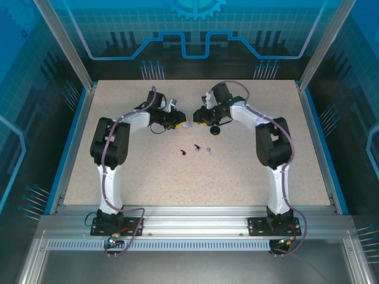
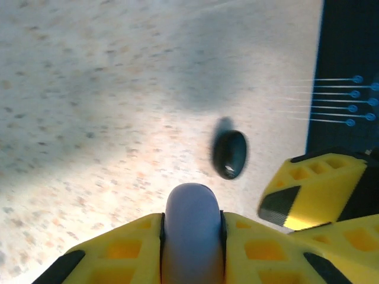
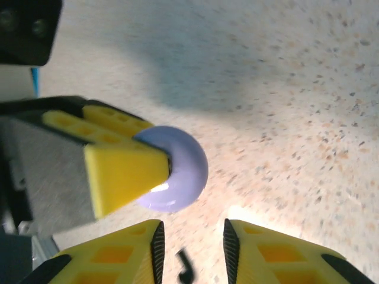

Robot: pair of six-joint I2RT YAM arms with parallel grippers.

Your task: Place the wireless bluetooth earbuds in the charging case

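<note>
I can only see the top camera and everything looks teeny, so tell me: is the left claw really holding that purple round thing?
Observer: Yes. In the left wrist view the left gripper is shut on the lavender case, which is pinched edge-on between its yellow fingers.
Operator: Is the other claw grabbing it too?
Observer: No. In the right wrist view the right gripper is open. Its fingers are apart, with nothing between them, and they are not touching the case.
Operator: What's underneath that claw?
Observer: A black earbud lies on the table. It shows through the gap between the right gripper's fingers.
</note>
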